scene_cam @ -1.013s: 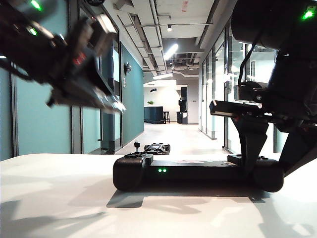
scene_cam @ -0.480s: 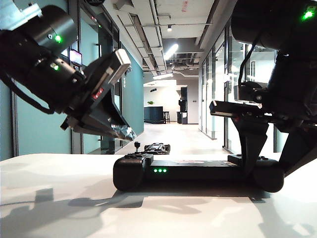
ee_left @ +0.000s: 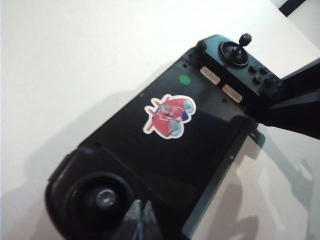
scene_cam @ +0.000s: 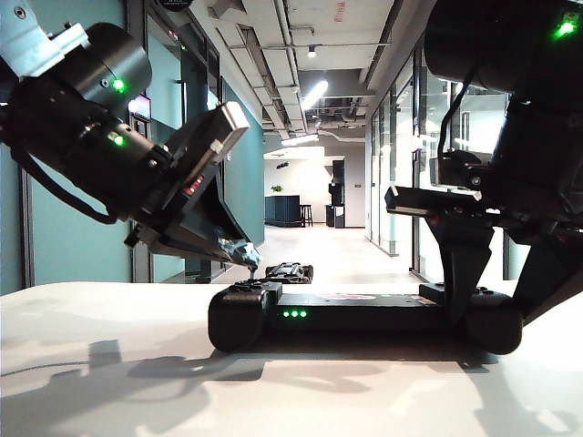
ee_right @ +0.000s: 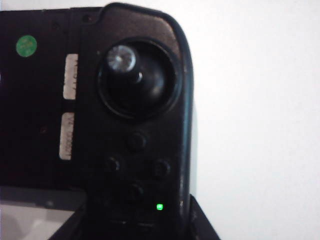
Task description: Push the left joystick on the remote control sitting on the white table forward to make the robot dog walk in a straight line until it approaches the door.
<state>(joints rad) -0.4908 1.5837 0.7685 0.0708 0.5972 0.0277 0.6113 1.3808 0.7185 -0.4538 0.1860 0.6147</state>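
Observation:
The black remote control (scene_cam: 364,312) lies on the white table (scene_cam: 109,364) with green LEDs lit. Its left joystick (scene_cam: 252,267) stands upright. My left gripper (scene_cam: 239,249) is shut and empty, its tips just left of and above that stick's knob. In the left wrist view the fingertips (ee_left: 136,216) hover beside the left joystick (ee_left: 106,198), not touching it as far as I can see. My right gripper (scene_cam: 499,296) is shut on the remote control's right handle (ee_right: 135,125). The robot dog (scene_cam: 290,271) sits low on the corridor floor beyond the table. Which door is meant I cannot tell.
A long corridor (scene_cam: 328,246) runs away behind the table, teal wall on the left, glass partitions on the right. The remote's right joystick (ee_right: 121,58) leans slightly. A red sticker (ee_left: 169,115) marks the remote's middle.
My left gripper has come down and to the right, from well above the table to just beside the left joystick. The right arm, the remote control and the robot dog have not moved.

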